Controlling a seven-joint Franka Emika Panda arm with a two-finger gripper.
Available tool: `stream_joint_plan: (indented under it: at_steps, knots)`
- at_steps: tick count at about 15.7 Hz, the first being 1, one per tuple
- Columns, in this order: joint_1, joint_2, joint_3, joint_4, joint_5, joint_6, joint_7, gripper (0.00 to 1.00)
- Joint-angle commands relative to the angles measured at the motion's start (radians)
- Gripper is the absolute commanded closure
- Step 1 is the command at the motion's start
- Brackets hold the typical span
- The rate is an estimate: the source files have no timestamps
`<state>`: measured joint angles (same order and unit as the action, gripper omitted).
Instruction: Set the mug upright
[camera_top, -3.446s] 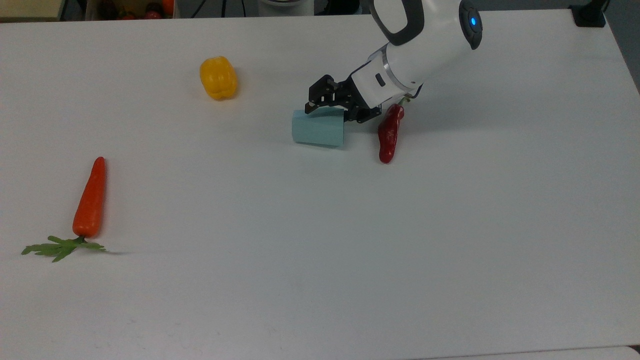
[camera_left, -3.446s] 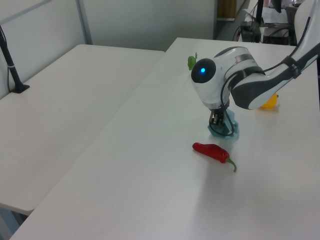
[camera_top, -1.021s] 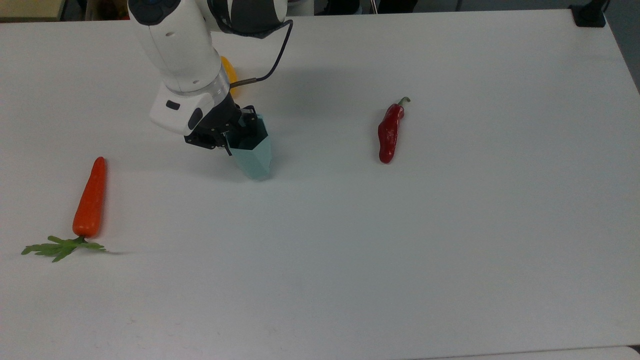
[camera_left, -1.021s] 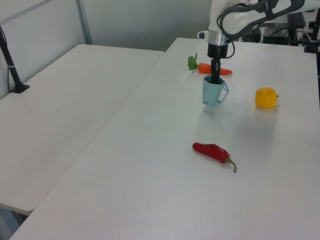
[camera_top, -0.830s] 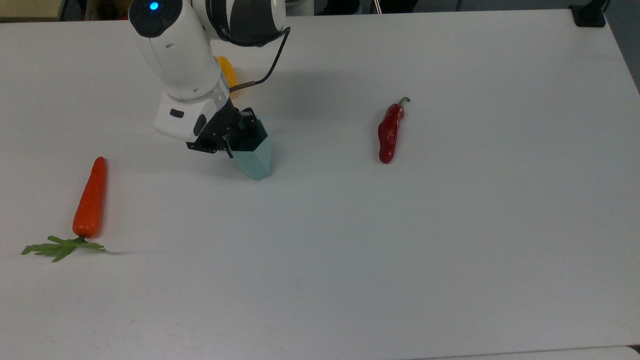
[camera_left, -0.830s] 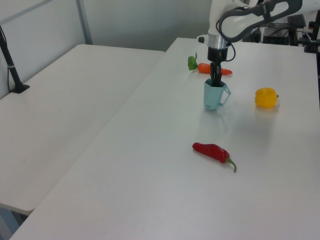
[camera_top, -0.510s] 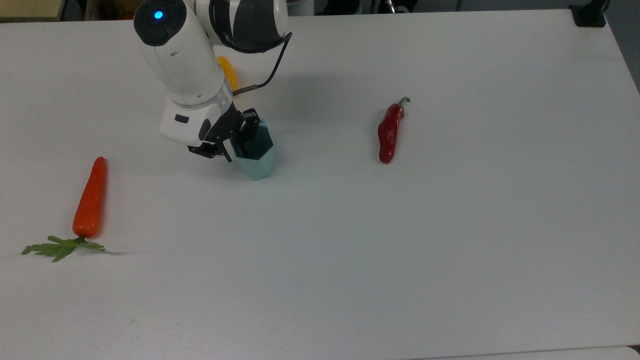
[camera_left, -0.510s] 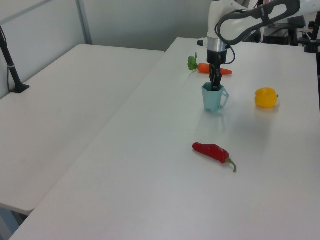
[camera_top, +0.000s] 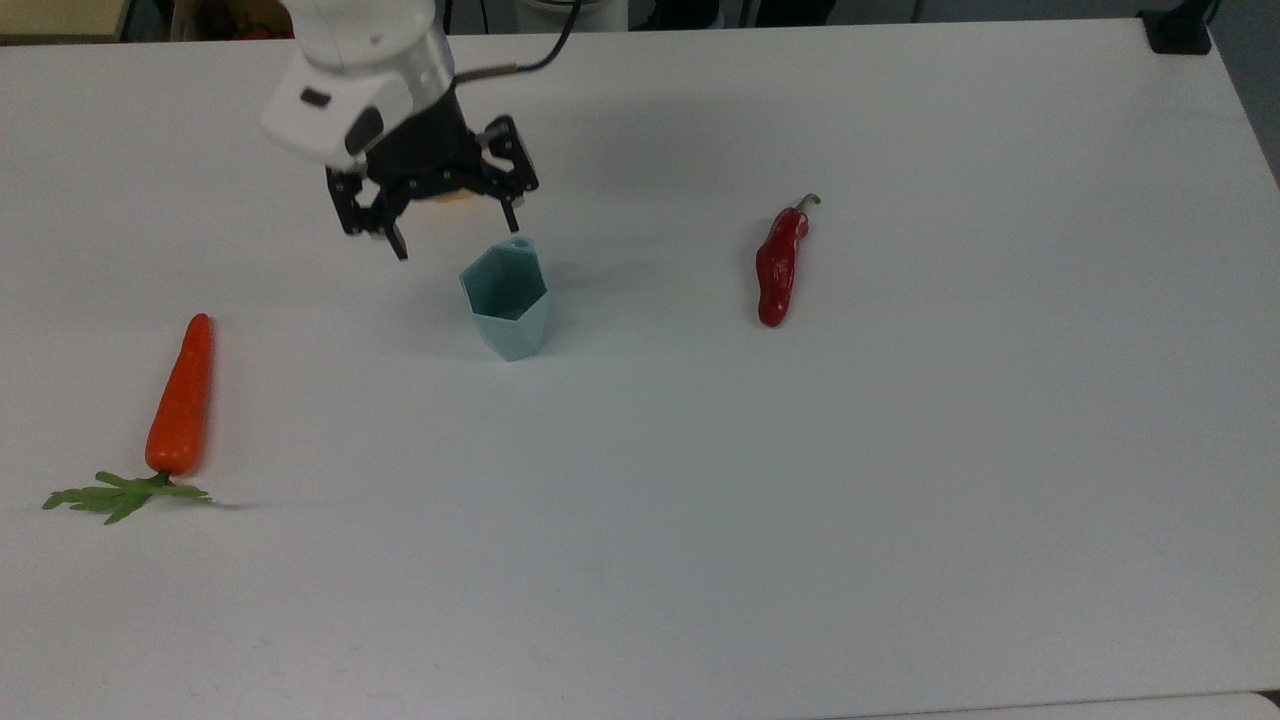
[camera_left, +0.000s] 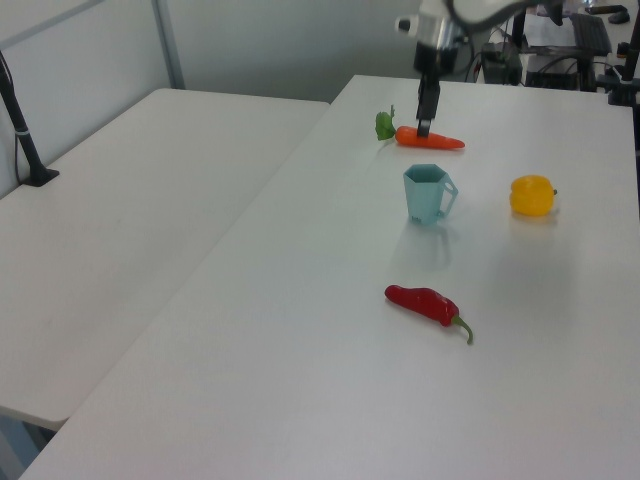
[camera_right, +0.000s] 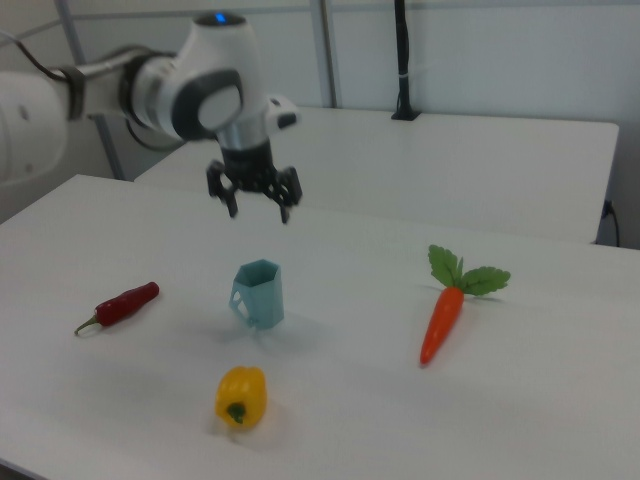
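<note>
The mug (camera_top: 507, 300) is standing up straight on the white table (camera_top: 900, 450), mouth up, just below the gripper (camera_top: 452, 229), which is hanging above it with its two fingers spread wide apart, holding nothing.

the mug (camera_top: 507, 305) has been turned from lying on its side to standing upright and was moved toward the top view's left. it has been released, and the hand (camera_top: 452, 227) was opened and raised above it.
</note>
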<state>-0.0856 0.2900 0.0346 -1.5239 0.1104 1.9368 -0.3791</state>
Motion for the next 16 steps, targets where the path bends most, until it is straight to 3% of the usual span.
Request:
stream_joint_plan:
  at_steps: [1, 8, 11, 14, 16]
  knots:
    - [0.017, -0.142, 0.001, 0.001, 0.012, -0.11, 0.242, 0.0]
    - [0.052, -0.334, 0.005, -0.004, 0.018, -0.415, 0.503, 0.0]
    - [0.066, -0.373, -0.008, -0.048, 0.018, -0.424, 0.47, 0.0]
    - [0.144, -0.376, -0.088, -0.087, 0.017, -0.323, 0.326, 0.0]
    - [0.155, -0.368, -0.111, -0.088, 0.014, -0.273, 0.293, 0.0]
